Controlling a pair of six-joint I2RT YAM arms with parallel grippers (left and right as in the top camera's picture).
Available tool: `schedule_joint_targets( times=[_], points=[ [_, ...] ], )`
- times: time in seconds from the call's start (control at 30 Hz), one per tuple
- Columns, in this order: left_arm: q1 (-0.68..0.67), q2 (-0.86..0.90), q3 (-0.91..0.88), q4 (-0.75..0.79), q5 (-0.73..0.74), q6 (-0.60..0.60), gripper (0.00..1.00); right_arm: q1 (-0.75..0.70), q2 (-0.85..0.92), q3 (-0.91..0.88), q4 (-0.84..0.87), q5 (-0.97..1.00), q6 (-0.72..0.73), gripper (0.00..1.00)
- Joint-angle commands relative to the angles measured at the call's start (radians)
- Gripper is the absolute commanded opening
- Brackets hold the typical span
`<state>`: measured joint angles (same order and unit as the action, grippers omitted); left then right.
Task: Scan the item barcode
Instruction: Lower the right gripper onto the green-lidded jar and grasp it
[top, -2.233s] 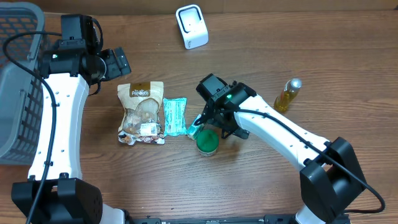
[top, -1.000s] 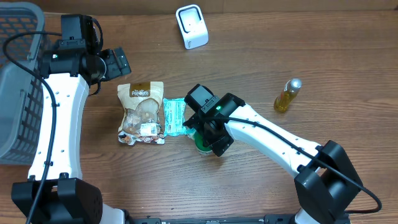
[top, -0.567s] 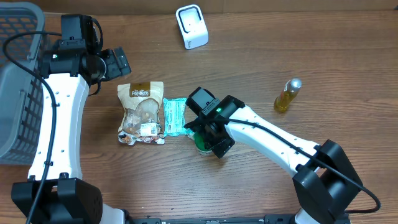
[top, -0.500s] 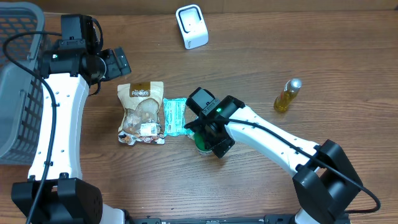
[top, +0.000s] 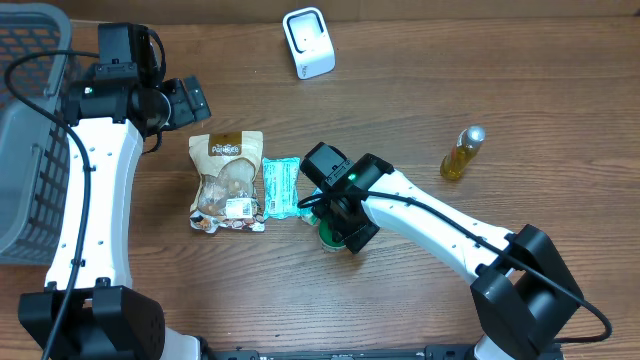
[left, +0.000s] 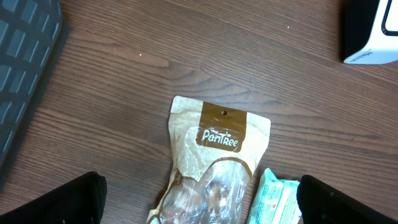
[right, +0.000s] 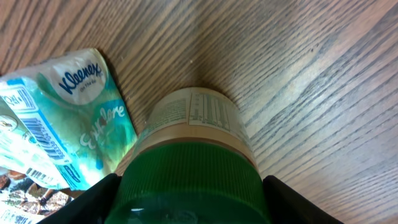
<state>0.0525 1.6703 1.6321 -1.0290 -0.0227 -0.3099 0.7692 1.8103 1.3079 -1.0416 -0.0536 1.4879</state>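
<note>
Tissue pk (top: 281, 187) btwn snack bag (top: 228, 182), jar (right: 193, 162).

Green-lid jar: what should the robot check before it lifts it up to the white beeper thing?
1. Jar sits between the right gripper fingers: ok, one finger on each side of the lid.
2. Fingers pressing firmly on the lid: cannot tell.
3. Jar upright on the table: ok.
4. Tissue pack apart from the jar: cannot tell; it lies right beside it.
5. Barcode found on the jar: cannot tell; only small print shows.
6. Left gripper out of the way: ok, open above the snack bag, away from the scanner.
</note>
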Motion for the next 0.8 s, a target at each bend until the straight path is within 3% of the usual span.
schedule_joint_targets(
  times=[0.0,0.07,0.2,0.43,0.63,0.73,0.77],
  points=[
    [-0.007,-0.002,0.008,0.000,-0.007,0.008,0.99,0.004,0.000,-0.011,-0.010,0.085,-0.051,0.62],
    [-0.007,-0.002,0.008,0.000,-0.006,0.008,1.00,0.002,0.000,-0.011,-0.011,0.119,-0.139,0.56],
    [-0.007,-0.002,0.008,0.000,-0.006,0.008,1.00,-0.006,0.000,-0.011,-0.011,0.161,-0.330,0.60],
    [-0.007,-0.002,0.008,0.000,-0.006,0.008,1.00,-0.026,0.000,-0.011,-0.011,0.309,-0.887,0.55],
    [-0.007,-0.002,0.008,0.000,-0.007,0.008,1.00,-0.026,0.000,-0.011,-0.010,0.405,-1.073,0.54],
    [-0.007,-0.002,0.008,0.000,-0.007,0.008,0.99,-0.026,0.000,-0.011,-0.007,0.405,-1.078,0.63],
    [-0.007,-0.002,0.008,0.000,-0.007,0.008,1.00,-0.026,0.000,-0.011,-0.007,0.405,-1.078,0.75]
  ],
)
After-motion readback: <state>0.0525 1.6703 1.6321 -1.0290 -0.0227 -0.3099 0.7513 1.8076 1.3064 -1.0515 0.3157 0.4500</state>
